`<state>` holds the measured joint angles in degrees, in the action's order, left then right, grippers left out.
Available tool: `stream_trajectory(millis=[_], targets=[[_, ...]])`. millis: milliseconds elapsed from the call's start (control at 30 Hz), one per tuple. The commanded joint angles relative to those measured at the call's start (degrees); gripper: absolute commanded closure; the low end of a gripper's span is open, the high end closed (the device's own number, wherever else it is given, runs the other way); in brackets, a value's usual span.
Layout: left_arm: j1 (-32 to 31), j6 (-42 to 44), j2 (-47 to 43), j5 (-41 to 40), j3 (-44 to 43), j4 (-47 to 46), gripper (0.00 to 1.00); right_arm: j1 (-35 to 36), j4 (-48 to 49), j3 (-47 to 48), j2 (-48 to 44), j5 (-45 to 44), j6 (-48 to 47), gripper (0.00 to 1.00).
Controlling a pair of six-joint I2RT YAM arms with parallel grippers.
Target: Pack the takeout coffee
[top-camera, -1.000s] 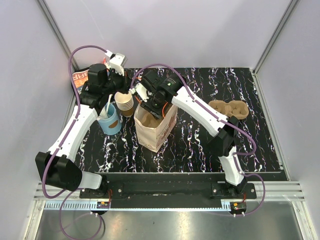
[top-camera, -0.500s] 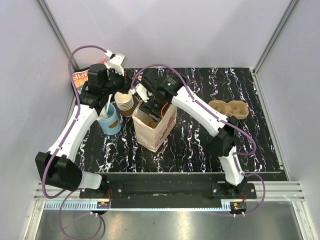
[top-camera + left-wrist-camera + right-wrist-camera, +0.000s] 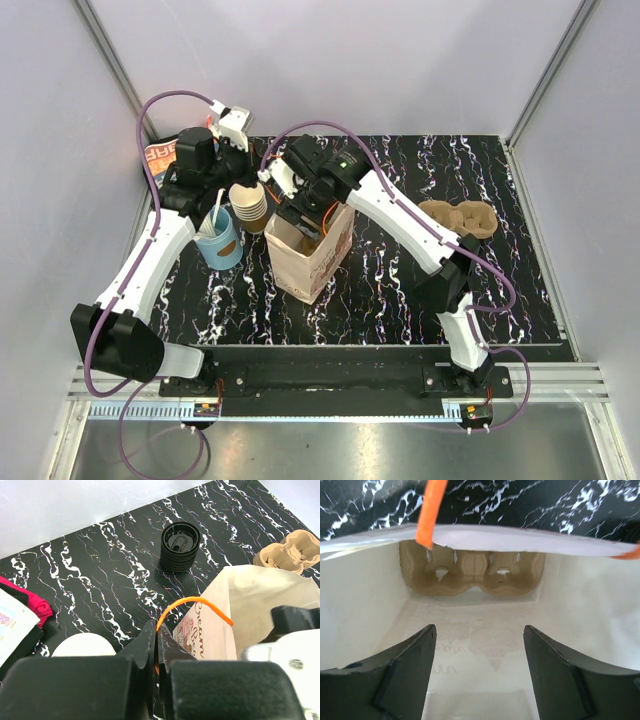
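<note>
The takeout coffee, a kraft cup with a black lid, is not in view. A brown paper bag (image 3: 310, 250) with orange handles stands open at mid-table. My left gripper (image 3: 157, 630) is shut on one orange handle (image 3: 195, 602) at the bag's far-left edge (image 3: 250, 170). My right gripper (image 3: 480, 635) is open and empty, pointing down into the bag's mouth (image 3: 305, 212). A pulp cup tray (image 3: 470, 572) lies at the bottom of the bag. The bag's white inside (image 3: 365, 615) surrounds the right fingers.
A second pulp cup tray (image 3: 458, 217) lies at the right. A stack of lidless brown cups (image 3: 248, 205) and a blue cup with white sticks (image 3: 220, 240) stand left of the bag. A stack of black lids (image 3: 180, 545) stands beyond it. Red packets (image 3: 160, 155) lie far left.
My right gripper has shifted slightly up over the bag's mouth. The bag still stands upright. The left arm has not moved.
</note>
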<state>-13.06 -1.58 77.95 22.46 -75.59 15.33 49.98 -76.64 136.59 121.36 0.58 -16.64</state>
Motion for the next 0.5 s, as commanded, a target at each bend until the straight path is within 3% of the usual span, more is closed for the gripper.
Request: stream_trajectory(millis=[0, 467], targets=[[0.1, -0.6, -1.8, -0.5, -0.6, -3.6, 1.0, -0.2, -2.4, 5.1, -1.5, -0.2, -1.2, 0.23], [0.0, -0.6, -1.8, -0.4, -0.6, -3.6, 1.0, -0.3, -2.9, 12.6, -5.2, -2.2, -3.7, 0.22]])
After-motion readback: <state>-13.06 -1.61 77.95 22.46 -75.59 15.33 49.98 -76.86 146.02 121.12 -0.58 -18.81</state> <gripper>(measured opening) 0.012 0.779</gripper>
